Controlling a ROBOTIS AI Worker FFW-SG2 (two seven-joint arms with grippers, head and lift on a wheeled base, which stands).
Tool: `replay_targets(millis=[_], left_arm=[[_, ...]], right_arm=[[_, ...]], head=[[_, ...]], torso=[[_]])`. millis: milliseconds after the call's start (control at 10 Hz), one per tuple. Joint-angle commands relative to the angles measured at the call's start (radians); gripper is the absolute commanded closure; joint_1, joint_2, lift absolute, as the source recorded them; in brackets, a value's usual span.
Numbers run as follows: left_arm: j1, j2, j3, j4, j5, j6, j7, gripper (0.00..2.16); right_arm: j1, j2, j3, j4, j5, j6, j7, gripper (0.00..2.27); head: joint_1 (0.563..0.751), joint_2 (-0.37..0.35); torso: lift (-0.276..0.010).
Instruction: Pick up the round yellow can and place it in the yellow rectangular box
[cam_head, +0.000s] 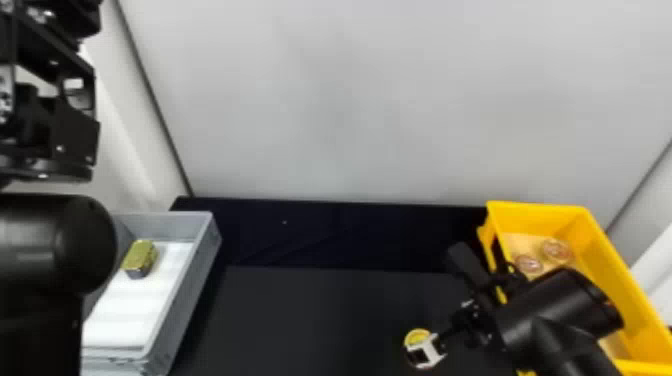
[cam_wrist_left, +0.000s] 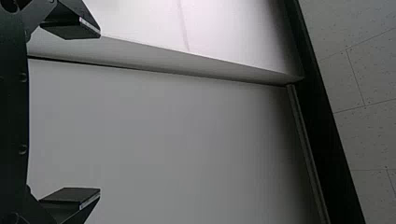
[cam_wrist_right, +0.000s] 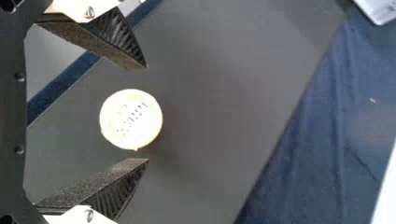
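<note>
1. Dark table (cam_head: 320, 320): with 12 o'clock as its far side, the step in hand looks like lining up the pick
2. Yellow rectangular box (cam_head: 610, 272): at 4 o'clock in the head view, with 2 small round things (cam_head: 556, 250) inside; its nearest part is cut off, and the right arm (cam_head: 555, 305) hides some of its left side
3. Grey tray (cam_head: 185, 295): at 8 o'clock, holding 1 gold-topped tin (cam_head: 140, 256); the left arm (cam_head: 45, 240) covers part of it
4. Left gripper (cam_wrist_left: 100, 113): fingers spread, nothing between them; its arm is parked at 9 o'clock
5. Right gripper (cam_wrist_right: 148, 113): fingers spread on either side of the can, with a gap at each; how far down the tips reach is hard to judge
6. Round yellow can (cam_wrist_right: 130, 119): on the table at 5 o'clock in the head view, partly behind the right gripper there, the print on its lid unclear; the next move calls for settling the fingers level around it, closing, then lifting clear and carrying it towards 2 o'clock, over the box wall
</note>
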Motion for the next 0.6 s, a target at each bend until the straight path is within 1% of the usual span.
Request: replay_targets(millis=[0,500], left_arm=[[-0.002,-0.001,-0.003,0.003,0.0,-0.006,0.0,0.09],[-0.002,-0.001,-0.003,0.005,0.003,-0.011,0.0,0.09]], right_arm=[[-0.012,0.001,0.024,0.064,-0.001,-0.043,0.001,0.07],[-0.029,-0.008,0.055,0.097,0.01,-0.092,0.001,0.07]], head=[[0.663,0.054],[0.663,0.054]], torso=[[-0.002],[-0.002]])
